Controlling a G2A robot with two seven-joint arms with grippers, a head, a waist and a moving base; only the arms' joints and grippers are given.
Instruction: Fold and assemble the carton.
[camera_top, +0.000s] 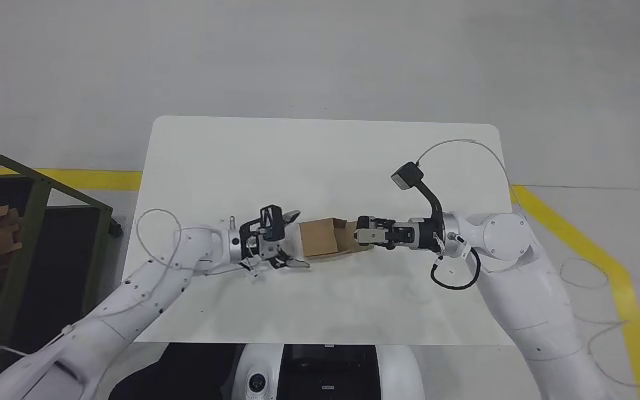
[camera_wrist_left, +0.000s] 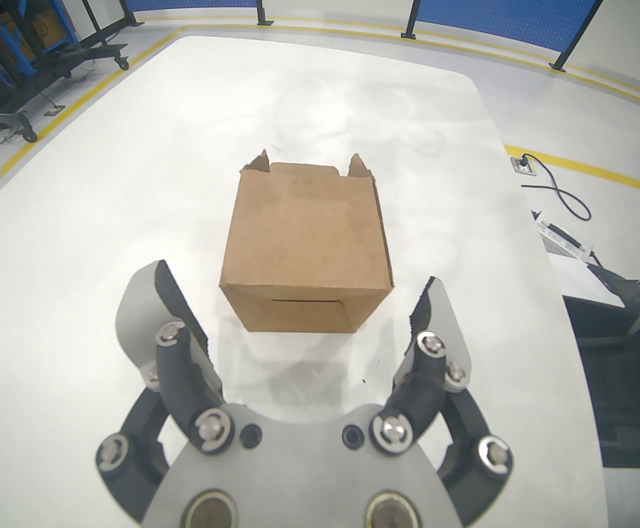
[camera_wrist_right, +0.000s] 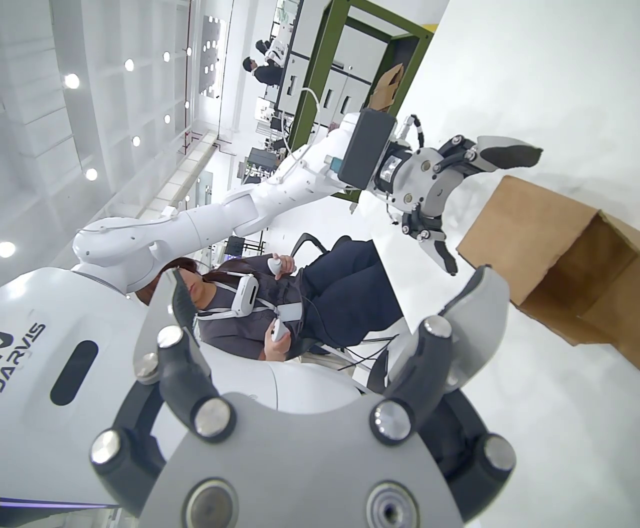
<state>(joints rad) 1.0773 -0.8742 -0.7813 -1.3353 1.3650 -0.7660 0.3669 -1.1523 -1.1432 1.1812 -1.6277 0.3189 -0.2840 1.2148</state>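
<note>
A brown carton (camera_top: 325, 238) lies on its side near the middle of the white table (camera_top: 320, 150). My left gripper (camera_top: 294, 241) stands open just beside the carton's closed end, one finger on each side, not touching. In the left wrist view the carton (camera_wrist_left: 305, 235) shows a slotted end panel between my open fingers (camera_wrist_left: 165, 300). My right gripper (camera_top: 358, 234) is at the carton's other, open end, turned on edge. In the right wrist view its fingers (camera_wrist_right: 487, 290) are spread with nothing between them, the carton (camera_wrist_right: 530, 235) lies beyond, and the left gripper (camera_wrist_right: 492, 210) is behind it.
A green rack (camera_top: 40, 200) holding flat cardboard stands off the table's left side. The table's front edge runs well clear of both grippers. The back half of the table is bare white surface. A cable and socket (camera_wrist_left: 525, 165) lie on the floor.
</note>
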